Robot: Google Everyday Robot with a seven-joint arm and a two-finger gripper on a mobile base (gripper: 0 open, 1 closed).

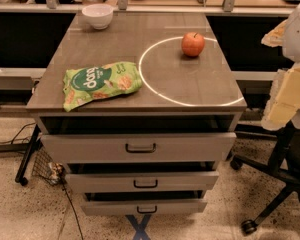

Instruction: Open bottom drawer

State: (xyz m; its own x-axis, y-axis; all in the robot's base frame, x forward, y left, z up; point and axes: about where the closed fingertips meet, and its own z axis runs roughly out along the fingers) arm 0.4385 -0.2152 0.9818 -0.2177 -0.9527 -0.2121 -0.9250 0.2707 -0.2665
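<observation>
The bottom drawer (144, 206) sits lowest in the desk (115, 39), its narrow front slightly out beneath two wider drawers (140, 147). My end effector (286, 96) hangs at the far right, beside the desk and well apart from that drawer. Its fingers are apart.

A speckled terrazzo floor (20, 219) bears a blue tape cross (140, 228), with a black wheeled chair (284, 149) at right.

I can read one word only: "dang", in white letters on the green snack bag (101, 84) lying on the worktop (190, 84). The gripper (289, 96) hangs at the right edge.
</observation>
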